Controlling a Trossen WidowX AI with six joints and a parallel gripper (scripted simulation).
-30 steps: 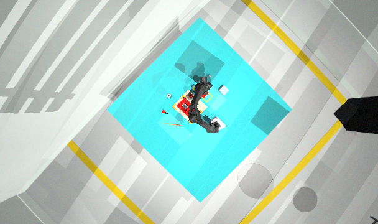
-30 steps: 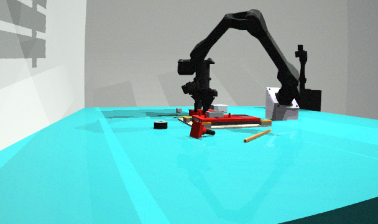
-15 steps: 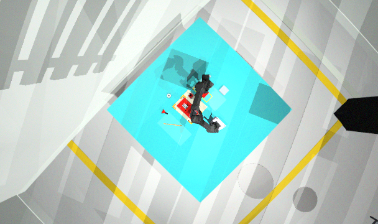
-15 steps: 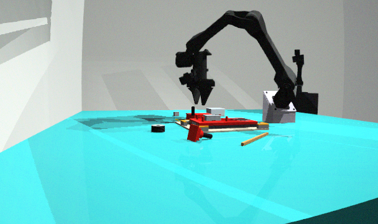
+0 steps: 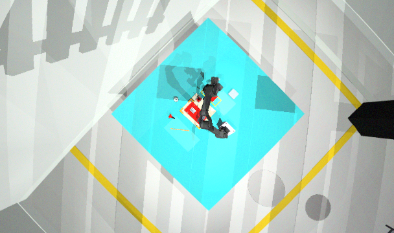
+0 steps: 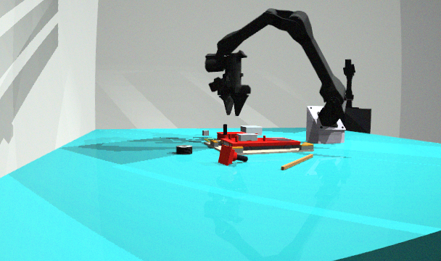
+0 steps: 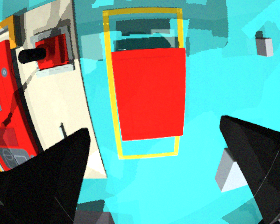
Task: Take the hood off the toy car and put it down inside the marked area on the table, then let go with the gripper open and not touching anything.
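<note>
The gripper hangs in the air above the toy car, its fingers spread wide with nothing between them and touching nothing. In the wrist view the two dark fingertips frame the bottom corners, and between and beyond them the red hood lies flat on the turquoise table, inside the yellow-outlined marked area; its upper end leaves a strip of the rectangle uncovered and its edges sit at or within the yellow lines as far as can be seen. The car's cream base plate and red body lie just left of the outline in that view. In the exterior view a red block with a black peg lies tipped on the table near the car's near side, a black wheel sits to its left, and a wooden stick lies to the right. The arm's white base mount stands at the far right.
</note>
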